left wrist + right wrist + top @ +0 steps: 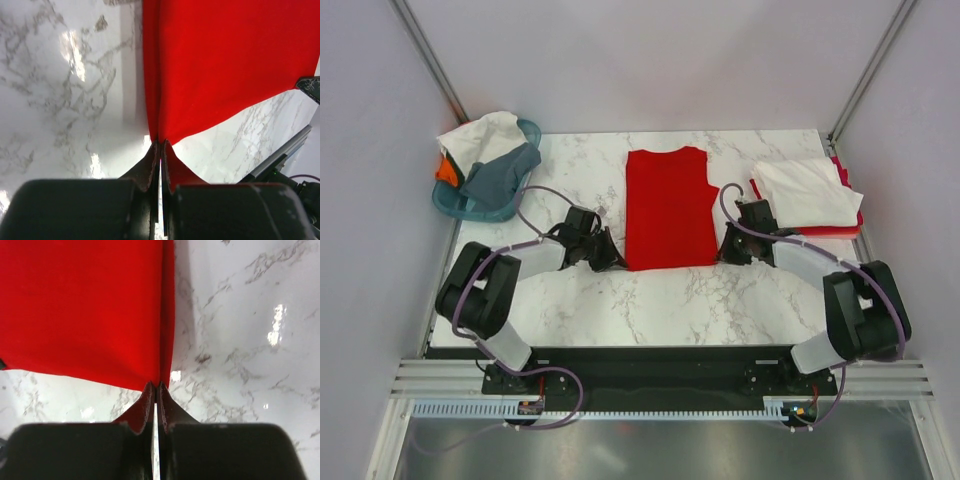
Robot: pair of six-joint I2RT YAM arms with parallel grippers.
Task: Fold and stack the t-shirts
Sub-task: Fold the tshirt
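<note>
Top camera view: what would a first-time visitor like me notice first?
A bright red cloth t-shirt, folded into a long strip, lies in the middle of the white marble table, with the left gripper and right gripper each pinching a near corner. At far left, a teal plastic basket holds white, grey and orange cloth. At far right lies a folded white t-shirt.

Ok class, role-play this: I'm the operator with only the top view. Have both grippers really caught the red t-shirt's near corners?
Observer: Left wrist view: the left gripper is shut on the red t-shirt at its near left corner.
Operator: And the right?
Observer: The right gripper is shut on the other near corner.
Operator: Is the side edge one layer?
Observer: Seemingly not; a narrow folded strip runs along each gripped side.
</note>
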